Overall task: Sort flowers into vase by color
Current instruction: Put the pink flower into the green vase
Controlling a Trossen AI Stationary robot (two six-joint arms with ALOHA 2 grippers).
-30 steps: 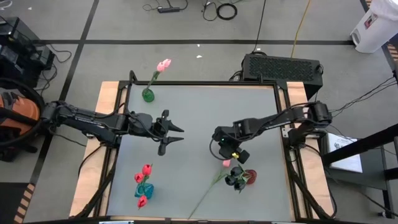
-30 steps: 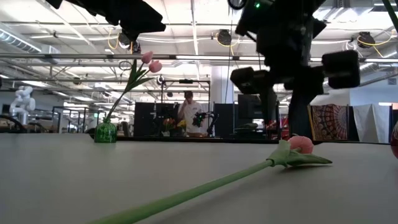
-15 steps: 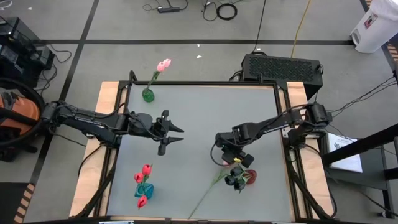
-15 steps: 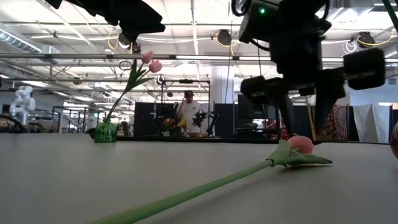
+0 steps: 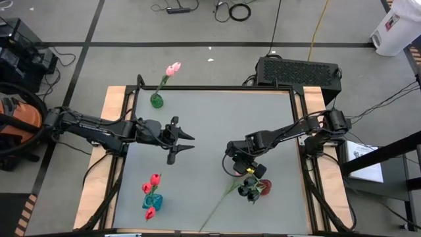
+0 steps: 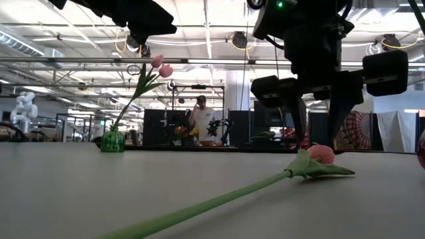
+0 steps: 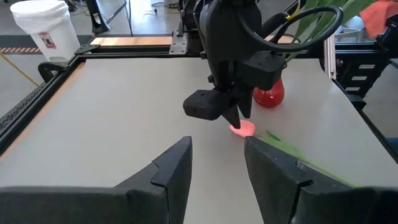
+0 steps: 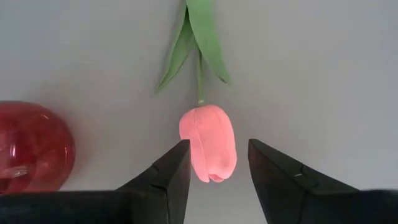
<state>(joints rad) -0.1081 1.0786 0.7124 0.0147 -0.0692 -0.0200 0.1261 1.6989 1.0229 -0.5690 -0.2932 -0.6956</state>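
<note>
A pink tulip lies flat on the grey table, with its head toward the red vase and its green stem running to the near edge. My right gripper is open and points steeply down. Its fingers stand on either side of the head and just above it, touching nothing. The red vase holds black flowers. My left gripper waits open above the table's middle left, holding nothing.
At the far left, a green vase holds a pink tulip. A blue vase with red tulips stands near the front left. A black box sits beyond the far edge. A person stands in the room behind.
My right gripper has moved a little toward the table's near edge and sunk slightly. Its open fingers now stand over the lying pink tulip's head. The tulip itself has not moved.
</note>
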